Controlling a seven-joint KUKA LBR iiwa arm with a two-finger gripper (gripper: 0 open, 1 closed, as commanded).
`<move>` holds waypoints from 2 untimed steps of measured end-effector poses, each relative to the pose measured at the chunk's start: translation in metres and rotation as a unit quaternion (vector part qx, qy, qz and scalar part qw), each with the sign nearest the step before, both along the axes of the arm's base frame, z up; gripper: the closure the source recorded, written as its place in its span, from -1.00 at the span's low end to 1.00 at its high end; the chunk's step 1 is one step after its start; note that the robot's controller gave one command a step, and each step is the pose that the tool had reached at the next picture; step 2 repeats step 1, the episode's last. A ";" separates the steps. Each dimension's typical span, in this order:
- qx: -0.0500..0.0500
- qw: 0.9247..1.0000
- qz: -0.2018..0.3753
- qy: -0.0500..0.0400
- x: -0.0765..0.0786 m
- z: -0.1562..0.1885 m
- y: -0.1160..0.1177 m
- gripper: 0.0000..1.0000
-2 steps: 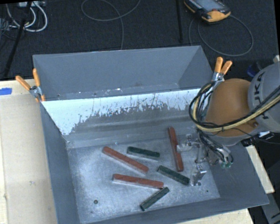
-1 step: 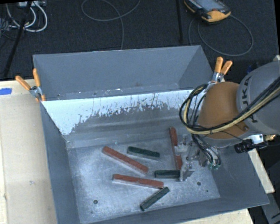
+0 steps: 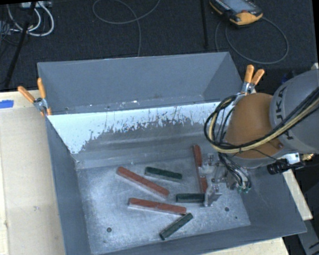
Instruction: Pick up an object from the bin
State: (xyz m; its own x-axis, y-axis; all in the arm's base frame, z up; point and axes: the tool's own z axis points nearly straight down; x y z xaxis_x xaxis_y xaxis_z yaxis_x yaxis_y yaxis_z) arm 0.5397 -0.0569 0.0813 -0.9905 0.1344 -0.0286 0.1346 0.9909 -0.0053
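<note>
Your bin is grey metal with sloping walls and a scuffed, speckled floor. Past its far wall lies dark carpet strewn with cables, with an orange-edged handheld device at the far right.

The arm's orange wrist cover, looped in black cable, hides the bin's right wall and the floor under it. The gripper is low at the right of the bin floor. From here its tip is a clutter of metal and wire, so you cannot tell whether it is open or closed, or whether it has hold of anything.

The right end of a short green bar meets the gripper from the left. A steep red bar runs down to it from the far side. Its near end is lost behind the gripper, so it may be two pieces.

Count six bars, three red-brown and three dark green. Well to the left lie the upper red bar and the lower red bar. The far green bar lies between the upper red bar and the gripper. The near green bar is closest to the near wall.
</note>
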 end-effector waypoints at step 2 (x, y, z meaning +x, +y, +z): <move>0.005 1.000 -0.008 0.013 -0.029 0.141 -0.018 1.00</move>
